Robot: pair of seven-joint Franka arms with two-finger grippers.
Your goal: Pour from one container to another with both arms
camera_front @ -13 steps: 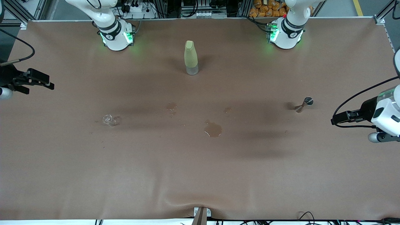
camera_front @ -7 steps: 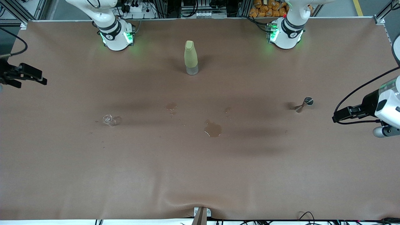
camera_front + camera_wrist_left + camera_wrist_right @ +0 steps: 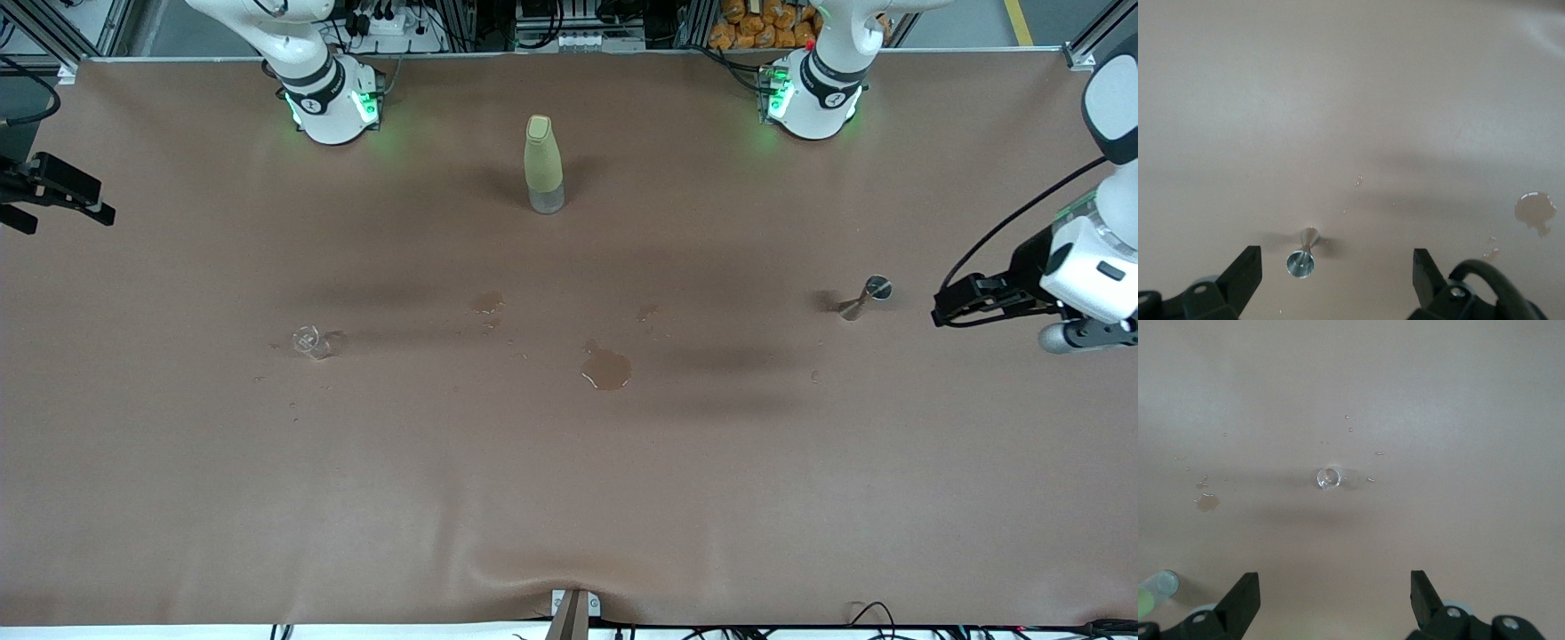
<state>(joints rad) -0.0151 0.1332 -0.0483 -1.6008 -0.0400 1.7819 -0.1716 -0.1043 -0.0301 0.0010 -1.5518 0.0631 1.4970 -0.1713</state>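
Observation:
The tiny clear cup (image 3: 313, 341) sits on the brown table toward the right arm's end, with droplets around it; it also shows in the right wrist view (image 3: 1329, 479). The small metal jigger (image 3: 864, 297) stands toward the left arm's end, its shiny rim visible in the left wrist view (image 3: 1303, 257). My left gripper (image 3: 942, 312) hovers open beside the jigger, nearer the table's end, with nothing in it (image 3: 1337, 272). My right gripper (image 3: 100, 210) hangs open and empty over the table's edge, well away from the cup (image 3: 1335, 597).
A tall yellow-green bottle (image 3: 543, 164) stands mid-table near the robots' bases. A brown puddle (image 3: 606, 368) and smaller wet spots (image 3: 486, 303) lie between cup and jigger. The bottle's base shows in the right wrist view (image 3: 1155, 590).
My right gripper has drawn back toward the table's edge, away from the cup. My left gripper has shifted a little toward the bases' side, level with the jigger. Cup, jigger and bottle have not moved.

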